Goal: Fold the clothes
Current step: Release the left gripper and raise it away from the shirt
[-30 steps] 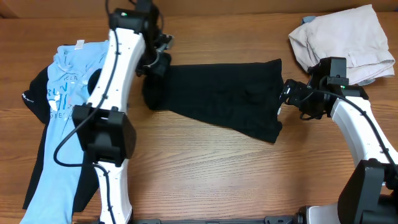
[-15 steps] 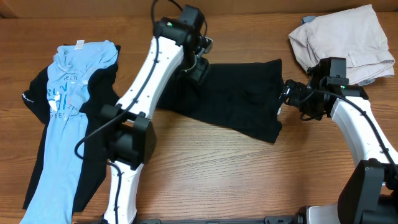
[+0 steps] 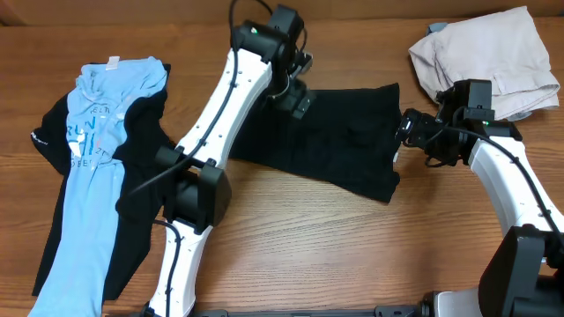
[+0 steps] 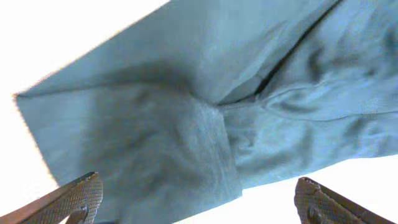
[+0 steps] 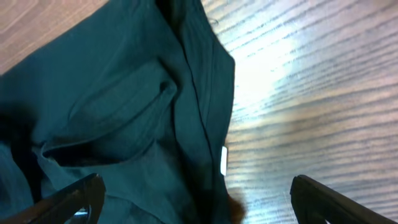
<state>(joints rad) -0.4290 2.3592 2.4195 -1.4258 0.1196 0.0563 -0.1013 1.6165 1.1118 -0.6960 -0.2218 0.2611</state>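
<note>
Mainly the risk is the fold coming undone: the black shirt (image 3: 344,150) lies across the middle of the table (image 3: 291,246), and in the left wrist view its turned-over layer sits crooked, with a loose flap and a gap showing at the crease. The left pincer (image 3: 298,99) has its jaws spread wide with nothing clamped, so nothing is pinning that layer. If the arm pulls away low it could snag the flap and drag it open. The left arm is stretched long from the table's near edge up and across the shirt's left part, with its wrist pointing down well above the cloth. The right pincer (image 3: 405,134) is also wide open and holds nothing. It sits at the shirt's right edge, close to the white label (image 5: 223,160), where the hem is rumpled into ridges. A close here could catch only the top layer or a wrinkle, and the next fold would then go skewed. The right arm is bent at the elbow and reaches in from the right, low over the table. The light blue tee (image 3: 92,150) lies well apart at far left, not yet folded, and a beige garment (image 3: 493,53) is heaped at top right near the right arm, where a wide swing might brush it.
</note>
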